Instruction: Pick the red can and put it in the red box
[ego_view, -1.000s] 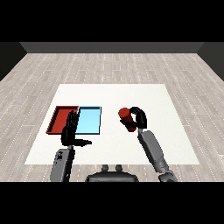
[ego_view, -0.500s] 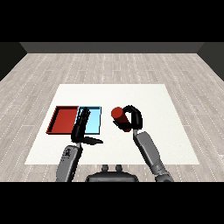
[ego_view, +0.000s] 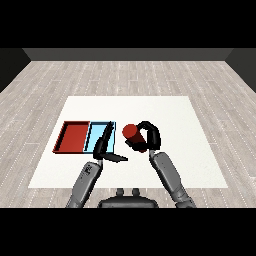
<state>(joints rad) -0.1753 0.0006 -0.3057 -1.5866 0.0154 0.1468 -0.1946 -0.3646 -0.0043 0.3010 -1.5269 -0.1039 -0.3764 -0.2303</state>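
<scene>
While gripped, red can (ego_view: 131, 132) further left.

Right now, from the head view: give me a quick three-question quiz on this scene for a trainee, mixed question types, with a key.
1. True or false: the red can is lying in the red tray.
2. Which hand holds the can? A) left hand B) right hand C) neither
3. Fill in: the tray nearer the can is the ____ tray.

Key:
1. False; the right hand holds it, to the right of both trays.
2. B; its fingers curl round the can, while the left hand's fingers are straight over the blue tray.
3. blue
</scene>
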